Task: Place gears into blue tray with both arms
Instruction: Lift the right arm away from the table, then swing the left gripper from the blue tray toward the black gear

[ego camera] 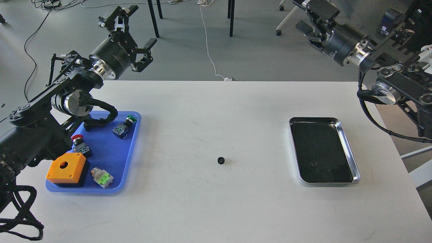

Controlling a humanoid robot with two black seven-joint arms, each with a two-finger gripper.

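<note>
One small black gear (221, 160) lies alone on the white table, near its middle. A second tiny gear (313, 164) rests inside the silver tray. The blue tray (108, 148) sits at the left edge, partly under my left arm. My left gripper (130, 33) hangs high beyond the table's far left corner, open, with nothing between its spread fingers. My right gripper (308, 17) is raised high at the far right, off past the table's back edge. It is open and holds nothing. Both grippers are far from both gears.
The blue tray holds a green-capped push-button (128, 122), a red-capped one (78, 141), an orange box (67, 167) and a green switch block (103, 177). A shiny silver tray (324, 118) stands at the right. Chair and table legs stand on the floor behind.
</note>
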